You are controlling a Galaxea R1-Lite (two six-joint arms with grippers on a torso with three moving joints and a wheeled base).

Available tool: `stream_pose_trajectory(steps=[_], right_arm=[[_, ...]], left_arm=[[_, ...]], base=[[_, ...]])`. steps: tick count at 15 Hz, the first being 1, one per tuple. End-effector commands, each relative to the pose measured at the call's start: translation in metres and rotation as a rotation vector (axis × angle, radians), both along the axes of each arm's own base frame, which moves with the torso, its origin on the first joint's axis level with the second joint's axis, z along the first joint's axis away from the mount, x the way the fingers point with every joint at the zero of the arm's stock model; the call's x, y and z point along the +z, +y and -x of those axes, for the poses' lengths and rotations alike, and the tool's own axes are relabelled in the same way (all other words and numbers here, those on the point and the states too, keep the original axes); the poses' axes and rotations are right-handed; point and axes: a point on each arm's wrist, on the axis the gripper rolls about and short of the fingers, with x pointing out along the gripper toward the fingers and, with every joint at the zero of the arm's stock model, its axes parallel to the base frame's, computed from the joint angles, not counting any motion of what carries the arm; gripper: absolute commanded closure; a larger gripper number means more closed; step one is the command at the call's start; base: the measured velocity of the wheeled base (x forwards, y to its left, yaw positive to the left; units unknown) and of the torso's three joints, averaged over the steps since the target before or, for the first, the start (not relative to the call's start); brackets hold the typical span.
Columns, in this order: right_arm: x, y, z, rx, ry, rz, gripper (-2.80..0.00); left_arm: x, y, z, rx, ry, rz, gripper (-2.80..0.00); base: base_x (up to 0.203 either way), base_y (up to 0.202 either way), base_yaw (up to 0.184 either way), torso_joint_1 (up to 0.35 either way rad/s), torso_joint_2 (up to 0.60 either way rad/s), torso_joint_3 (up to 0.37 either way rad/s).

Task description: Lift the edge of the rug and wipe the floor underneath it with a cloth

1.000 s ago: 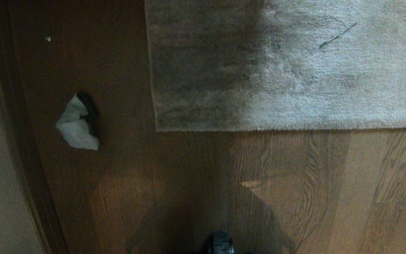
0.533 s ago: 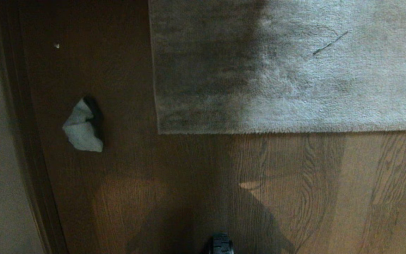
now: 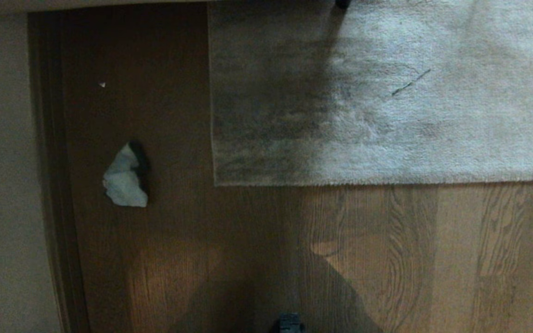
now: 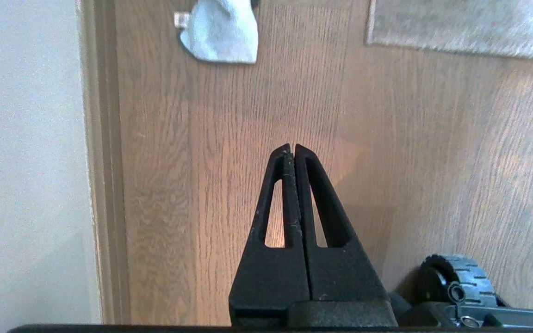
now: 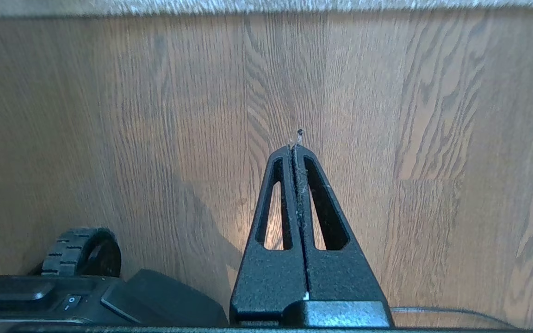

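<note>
Both arms sitting parked low over the floor (image 3: pixel 387 259), left gripper (image 4: pixel 293 147) and right gripper (image 5: pixel 295 148) pressed together empty, cloth (image 3: pixel 124 180) lying crumpled left of the flat rug edge (image 3: pixel 387 182); closed jaws risk shoving the cloth away.

the whole head view has shifted, so the camera has moved, not the things on the floor (image 3: pixel 229 240). the cloth (image 3: pixel 124 179) now shows further right and slightly lower in the view, and looks smaller. the rug edge (image 3: pixel 387 182) sits lower in the view, and its near left corner shows a little further right. more of the pale wall (image 3: pixel 3 185) fills the left side, and a pale strip has come in along the far side at the left. the dark wheel (image 3: pixel 289 323) at the near edge shows less than it did.
</note>
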Motion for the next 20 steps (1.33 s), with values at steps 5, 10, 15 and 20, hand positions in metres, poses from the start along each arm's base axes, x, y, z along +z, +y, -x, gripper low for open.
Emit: stream_pose_trajectory(steps=[5, 10, 15, 20], right_arm=[[0.0, 0.0, -0.0001, 0.0, 0.001, 0.001, 0.0], [0.0, 0.0, -0.0001, 0.0, 0.001, 0.001, 0.0], [0.0, 0.0, -0.0001, 0.0, 0.001, 0.001, 0.0], [0.0, 0.0, -0.0001, 0.0, 0.001, 0.001, 0.0]], left_arm=[[-0.0001, 0.0, 0.0, -0.001, 0.0, -0.001, 0.0], [0.0001, 0.0, 0.0001, 0.0, -0.001, -0.001, 0.0], [0.0001, 0.0, 0.0001, -0.001, -0.001, -0.001, 0.0], [0.0003, 0.0, 0.0001, 0.0, -0.002, -0.003, 0.0]], base=[[0.0, 0.0, 0.0, -0.001, 0.0, 0.202], [0.0, 0.0, 0.0, -0.001, 0.0, 0.204], [0.0, 0.0, 0.0, 0.004, 0.0, 0.204], [0.0, 0.0, 0.0, 0.003, 0.0, 0.201]])
